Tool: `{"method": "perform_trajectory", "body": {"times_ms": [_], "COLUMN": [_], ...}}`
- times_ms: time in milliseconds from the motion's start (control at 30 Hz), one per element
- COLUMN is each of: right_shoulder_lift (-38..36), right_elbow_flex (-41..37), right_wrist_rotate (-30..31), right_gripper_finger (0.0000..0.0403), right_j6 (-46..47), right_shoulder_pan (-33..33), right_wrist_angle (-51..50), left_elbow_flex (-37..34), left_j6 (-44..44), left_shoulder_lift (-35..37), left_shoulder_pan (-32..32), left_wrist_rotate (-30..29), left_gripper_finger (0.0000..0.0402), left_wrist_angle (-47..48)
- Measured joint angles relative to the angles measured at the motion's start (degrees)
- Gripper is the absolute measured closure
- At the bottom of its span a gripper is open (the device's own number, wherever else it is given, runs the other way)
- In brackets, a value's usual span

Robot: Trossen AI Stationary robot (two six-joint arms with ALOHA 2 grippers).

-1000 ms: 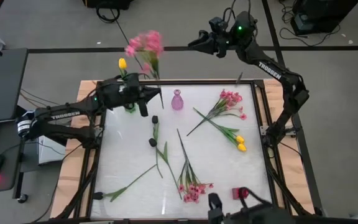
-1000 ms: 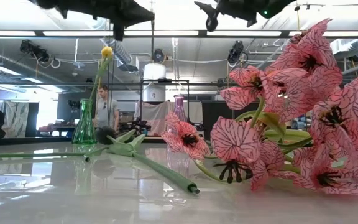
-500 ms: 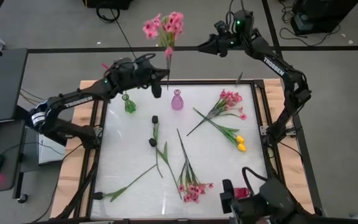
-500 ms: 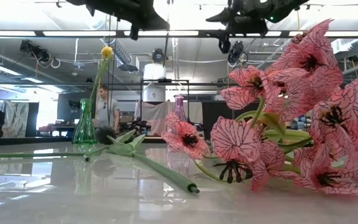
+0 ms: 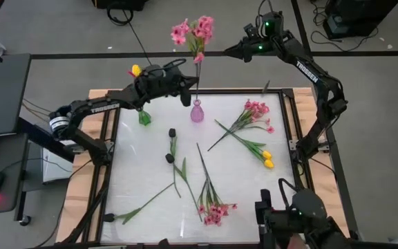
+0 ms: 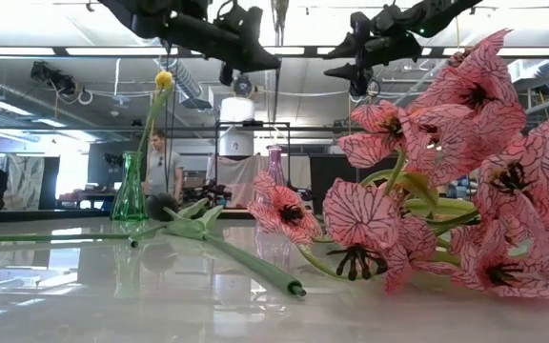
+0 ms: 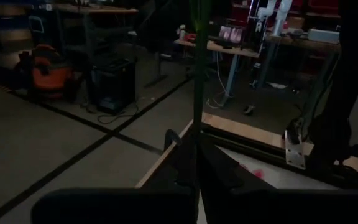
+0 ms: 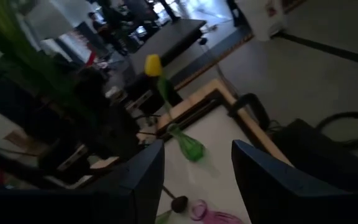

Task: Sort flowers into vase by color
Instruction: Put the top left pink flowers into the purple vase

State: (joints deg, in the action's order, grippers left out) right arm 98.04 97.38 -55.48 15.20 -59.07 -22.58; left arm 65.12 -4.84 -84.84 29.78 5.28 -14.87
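Since the earlier frame, the left gripper [image 5: 188,95] is carrying the pink spray [image 5: 193,32] rightward, over the pink vase [image 5: 197,112], clamping its stem. The right gripper [image 5: 235,50] is hovering part-open, empty. The stem is probably light and whippy, so gripping low is steadying it.

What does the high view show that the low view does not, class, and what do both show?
Only the high view shows the pink spray's blossoms held up by the left gripper, the yellow tulips lying at the table's right, and the two dark tulips.

Only the low view shows people in the room behind.

Both show the green vase with a yellow tulip, the pink vase, and both arms raised.
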Motion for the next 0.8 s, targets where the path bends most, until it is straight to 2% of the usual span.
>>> {"method": "perform_trajectory", "body": {"times_ms": [167,800], "right_shoulder_lift": [0.00,0.00], "right_elbow_flex": [0.00,0.00], "right_wrist_rotate": [1.12,19.77], "right_gripper_finger": [0.0207,0.0207], "right_j6": [-0.19,0.22], "right_shoulder_pan": [-0.80,-0.98], "right_wrist_angle": [-0.20,0.91], "left_elbow_flex": [-0.04,-0.04], "left_j6": [-0.09,0.95], "left_shoulder_lift": [-2.07,-3.34], "left_shoulder_pan": [0.00,0.04], "left_wrist_rotate": [-0.01,-0.74], "left_gripper_finger": [0.0391,0.0390], "left_wrist_angle": [-2.16,2.21]}}
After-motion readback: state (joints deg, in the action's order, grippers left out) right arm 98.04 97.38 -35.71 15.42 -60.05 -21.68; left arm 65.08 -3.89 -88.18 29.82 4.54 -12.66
